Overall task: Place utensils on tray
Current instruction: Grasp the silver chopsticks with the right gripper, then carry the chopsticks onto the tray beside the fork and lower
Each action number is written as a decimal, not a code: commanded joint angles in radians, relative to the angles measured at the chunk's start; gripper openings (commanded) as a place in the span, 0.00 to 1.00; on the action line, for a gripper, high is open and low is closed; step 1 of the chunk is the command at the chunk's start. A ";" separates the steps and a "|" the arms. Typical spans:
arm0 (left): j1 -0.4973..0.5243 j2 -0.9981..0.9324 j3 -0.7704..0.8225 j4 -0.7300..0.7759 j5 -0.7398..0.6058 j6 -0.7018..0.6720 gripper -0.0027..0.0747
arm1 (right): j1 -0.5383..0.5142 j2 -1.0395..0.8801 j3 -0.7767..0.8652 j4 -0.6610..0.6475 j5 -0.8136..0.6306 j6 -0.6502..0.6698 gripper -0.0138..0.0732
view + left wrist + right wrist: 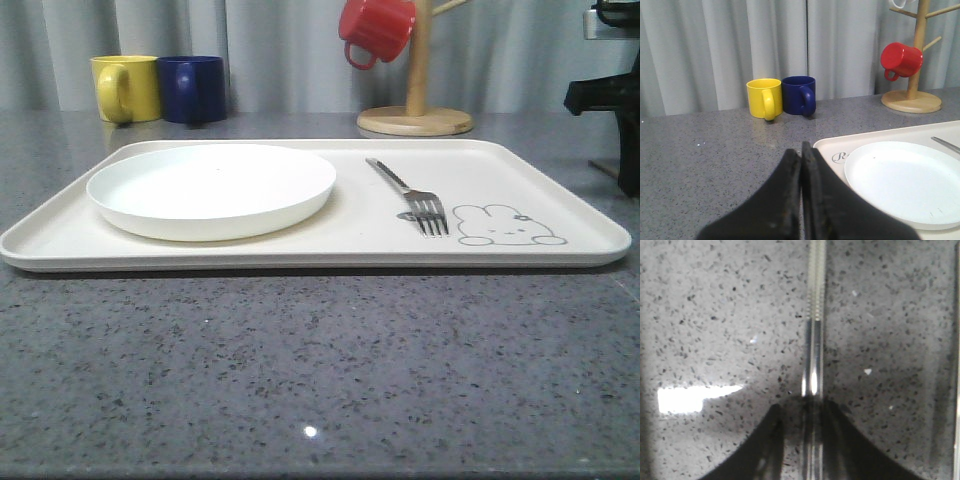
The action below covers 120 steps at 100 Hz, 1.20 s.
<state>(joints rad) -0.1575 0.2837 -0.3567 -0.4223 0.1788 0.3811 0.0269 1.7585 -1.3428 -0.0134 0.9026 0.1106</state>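
Note:
The cream tray [300, 255] with its rabbit drawing lies across the counter. A white plate [210, 185] sits on its left half. A silver fork [405, 190] lies right of the plate, tines toward the rabbit. In the left wrist view my left gripper [801, 150] is shut and holds nothing, hovering beside the tray's corner [840, 147] and the plate [905, 180]. In the right wrist view my right gripper [801, 405] is low over the speckled counter, its jaws astride a pair of metal chopsticks [813, 340]. A strip of counter shows between one finger and the sticks.
A yellow mug [125, 88] and a blue mug [192, 88] stand behind the tray at the back left. A wooden mug tree [415, 115] carrying a red mug [375, 30] stands behind the tray's middle. Black arm parts [605, 95] are at the far right edge.

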 commanded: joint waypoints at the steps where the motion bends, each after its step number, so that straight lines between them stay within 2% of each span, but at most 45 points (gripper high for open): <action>1: -0.002 0.008 -0.028 -0.006 -0.078 -0.003 0.01 | -0.005 -0.021 -0.015 -0.016 0.005 -0.010 0.23; 8: -0.002 0.008 -0.028 -0.006 -0.078 -0.003 0.01 | -0.005 -0.021 -0.015 -0.015 0.002 -0.008 0.19; 37: -0.002 0.008 -0.028 -0.006 -0.078 -0.003 0.01 | -0.003 -0.058 -0.054 0.013 0.023 0.009 0.19; 56: -0.002 0.008 -0.028 -0.006 -0.078 -0.003 0.01 | 0.040 -0.117 -0.094 0.013 0.042 0.054 0.19; 86: -0.002 0.008 -0.028 -0.006 -0.078 -0.003 0.01 | 0.214 -0.149 -0.095 0.013 0.005 0.207 0.19; 103: -0.002 0.008 -0.028 -0.006 -0.078 -0.003 0.01 | 0.332 -0.134 -0.095 -0.039 -0.064 0.312 0.19; 120: -0.002 0.008 -0.028 -0.006 -0.078 -0.003 0.01 | 0.380 -0.098 -0.095 -0.061 -0.109 0.377 0.19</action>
<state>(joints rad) -0.1575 0.2837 -0.3567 -0.4223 0.1788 0.3811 0.3944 1.6838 -1.4052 -0.0442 0.8531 0.4592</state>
